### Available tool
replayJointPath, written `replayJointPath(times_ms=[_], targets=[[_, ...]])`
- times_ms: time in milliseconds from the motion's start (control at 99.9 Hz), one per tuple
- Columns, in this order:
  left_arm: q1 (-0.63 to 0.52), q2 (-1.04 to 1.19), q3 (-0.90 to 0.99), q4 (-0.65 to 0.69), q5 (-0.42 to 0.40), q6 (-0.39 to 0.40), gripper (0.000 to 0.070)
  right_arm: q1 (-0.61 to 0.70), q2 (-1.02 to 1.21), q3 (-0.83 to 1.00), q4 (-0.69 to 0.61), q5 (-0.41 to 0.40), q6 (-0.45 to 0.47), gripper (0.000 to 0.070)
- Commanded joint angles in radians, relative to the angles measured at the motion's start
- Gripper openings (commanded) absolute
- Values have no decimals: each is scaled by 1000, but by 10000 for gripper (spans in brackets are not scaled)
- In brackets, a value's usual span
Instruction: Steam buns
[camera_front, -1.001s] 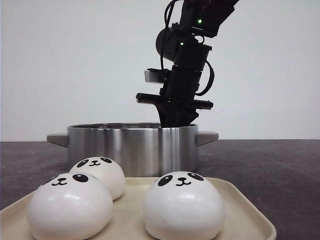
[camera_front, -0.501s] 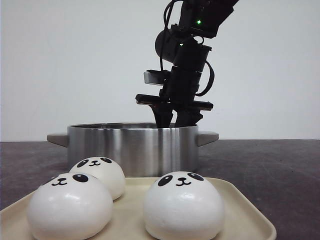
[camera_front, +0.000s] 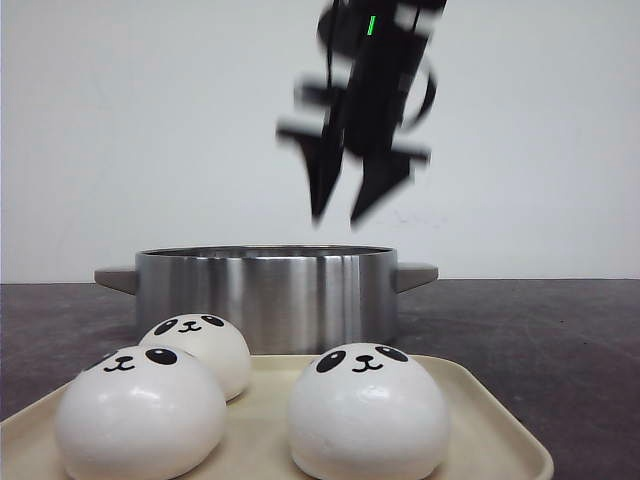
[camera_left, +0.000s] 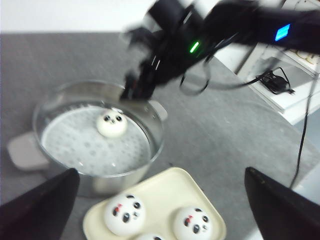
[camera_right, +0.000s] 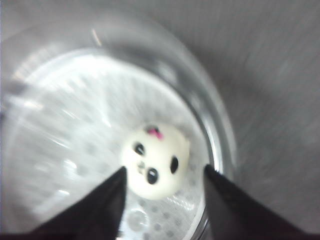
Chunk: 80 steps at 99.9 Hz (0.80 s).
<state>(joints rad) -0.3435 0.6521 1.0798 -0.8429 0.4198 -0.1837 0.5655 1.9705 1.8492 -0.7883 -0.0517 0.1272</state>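
Buns (camera_front: 367, 410), glossy white panda-faced domes: one in pot (camera_right: 156, 167), three on tray (camera_front: 480, 420).

light: bright, even, soft shadows | glare: streaks on steel pot (camera_front: 265, 295), sheen on buns (camera_front: 367, 410) | blur: right arm (camera_front: 365, 100) motion-smeared front; right wrist view soft throughout | left wrist view: mildly blurred
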Motion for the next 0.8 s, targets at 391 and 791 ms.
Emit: replayJointPath(times_ms=[391, 791], targets=[[-134, 444, 11, -197, -109, -122, 608, 236, -619, 45, -92, 185, -109, 92], [-284, 816, 11, -18, -119, -113, 585, 264, -883, 45, -269, 322, -50, 93]])
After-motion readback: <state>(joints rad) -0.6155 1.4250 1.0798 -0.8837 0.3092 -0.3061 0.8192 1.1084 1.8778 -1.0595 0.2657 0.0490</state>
